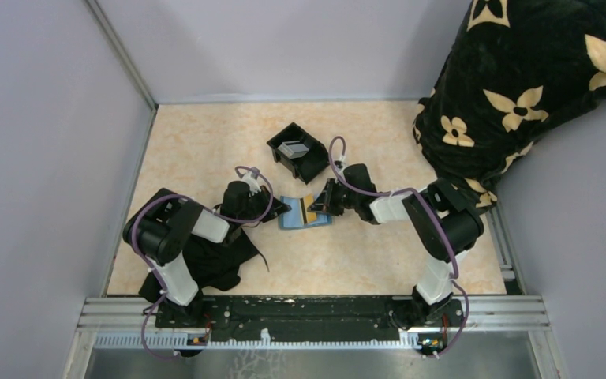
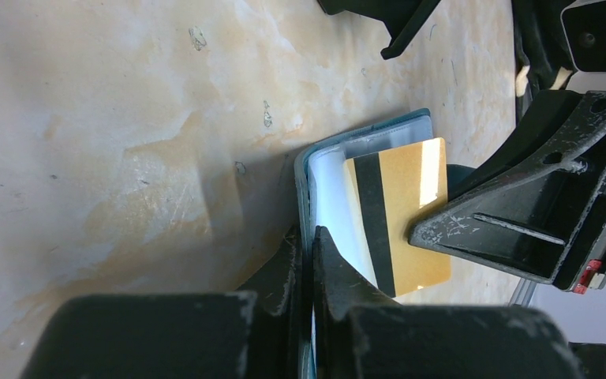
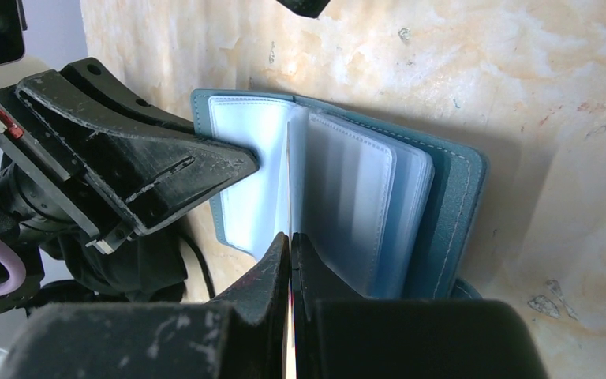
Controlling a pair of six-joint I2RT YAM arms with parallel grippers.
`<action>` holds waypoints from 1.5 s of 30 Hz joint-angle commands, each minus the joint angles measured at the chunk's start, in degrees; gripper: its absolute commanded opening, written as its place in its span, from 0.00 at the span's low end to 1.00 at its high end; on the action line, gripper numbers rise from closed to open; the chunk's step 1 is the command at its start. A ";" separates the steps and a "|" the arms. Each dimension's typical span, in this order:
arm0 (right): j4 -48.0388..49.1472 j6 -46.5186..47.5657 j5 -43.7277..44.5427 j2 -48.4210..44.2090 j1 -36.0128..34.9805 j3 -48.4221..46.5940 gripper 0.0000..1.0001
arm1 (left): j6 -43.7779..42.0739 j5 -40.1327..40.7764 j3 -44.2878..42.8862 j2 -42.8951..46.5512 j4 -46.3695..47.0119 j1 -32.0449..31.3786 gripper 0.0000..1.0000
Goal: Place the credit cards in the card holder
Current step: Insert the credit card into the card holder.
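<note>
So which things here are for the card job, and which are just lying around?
For the job:
tan card, in the right pincer
teal card holder, pinched by the left pincer
grey card, in the black tray

Just lying about:
flowered blanket
black cloth

The marbled beige bench [image 1: 205, 150] is carrying an open teal card holder [image 1: 293, 221] near its middle. A black tray [image 1: 316, 162] is sitting just beyond it, a crumpled black cloth [image 1: 221, 264] is lying at the near left, and a dark floral blanket [image 1: 513, 103] is covering the far-right corner.
</note>
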State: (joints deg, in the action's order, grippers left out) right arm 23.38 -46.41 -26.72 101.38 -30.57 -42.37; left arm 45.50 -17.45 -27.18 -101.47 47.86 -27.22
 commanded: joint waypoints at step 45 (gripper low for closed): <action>20.59 -17.66 -5.58 7.29 1.48 5.34 0.00 | -0.54 -5.93 2.12 -5.03 2.12 0.82 0.11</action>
State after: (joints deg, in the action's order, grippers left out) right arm 39.86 -62.52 -32.05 108.33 -29.45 -37.85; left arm 45.45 -21.23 -26.74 -103.85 52.16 -26.46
